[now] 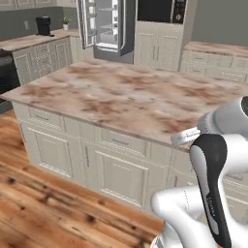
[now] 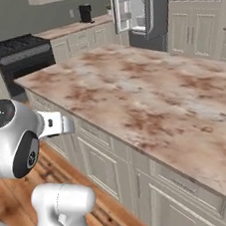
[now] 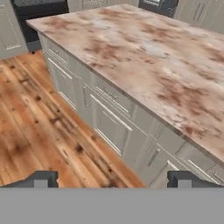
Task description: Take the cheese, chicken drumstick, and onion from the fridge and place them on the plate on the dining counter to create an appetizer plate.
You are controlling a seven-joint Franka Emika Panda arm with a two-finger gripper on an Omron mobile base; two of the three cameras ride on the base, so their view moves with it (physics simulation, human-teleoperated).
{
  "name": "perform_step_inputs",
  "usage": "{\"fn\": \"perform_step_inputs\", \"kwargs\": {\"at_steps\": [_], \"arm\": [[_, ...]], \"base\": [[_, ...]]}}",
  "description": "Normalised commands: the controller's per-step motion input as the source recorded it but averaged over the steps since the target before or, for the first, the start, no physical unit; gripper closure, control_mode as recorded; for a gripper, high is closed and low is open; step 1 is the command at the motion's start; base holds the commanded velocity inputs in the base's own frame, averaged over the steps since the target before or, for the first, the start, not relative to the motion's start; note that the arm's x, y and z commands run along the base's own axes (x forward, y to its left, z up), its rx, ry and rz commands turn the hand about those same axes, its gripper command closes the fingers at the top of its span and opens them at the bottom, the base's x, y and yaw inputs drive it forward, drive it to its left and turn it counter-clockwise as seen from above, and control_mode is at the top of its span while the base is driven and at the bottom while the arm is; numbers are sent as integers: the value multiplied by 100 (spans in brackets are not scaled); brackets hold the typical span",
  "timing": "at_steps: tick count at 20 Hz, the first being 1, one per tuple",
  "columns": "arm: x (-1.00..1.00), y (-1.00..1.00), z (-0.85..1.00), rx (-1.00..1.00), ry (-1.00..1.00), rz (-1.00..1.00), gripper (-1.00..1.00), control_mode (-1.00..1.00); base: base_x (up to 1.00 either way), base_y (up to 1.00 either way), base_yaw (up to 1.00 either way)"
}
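Two dark fingertips of the gripper (image 3: 112,179) stand wide apart, holding nothing, over wood floor beside the dining counter (image 1: 126,94). Beyond the counter's far edge, the fridge (image 1: 107,26) stands open, white shelves showing; contents too small to tell.

Arm (image 1: 213,193): glossy white rounded shells, tube-like links joined by bulbous housings. One link in the left base view carries a long dark grey to black inlay panel, rounded at its top, with faint small lettering running along it, too blurred to read. Right base view: a round white joint housing capped by a black disc with small pale marks on it, and a second dark oval patch lower on the same housing. A short pale grey flange juts sideways from that joint. End effector (image 3: 113,178): two small dark grey, blocky finger tips.
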Motion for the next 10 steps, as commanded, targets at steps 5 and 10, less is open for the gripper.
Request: {"fn": "perform_step_inputs", "kwargs": {"at_steps": [5, 10], "arm": [[0, 0, 0, 0, 0, 0, -100, 100], [0, 0, 0, 0, 0, 0, -100, 100]], "base": [[44, 100, 0], [47, 100, -2]]}}
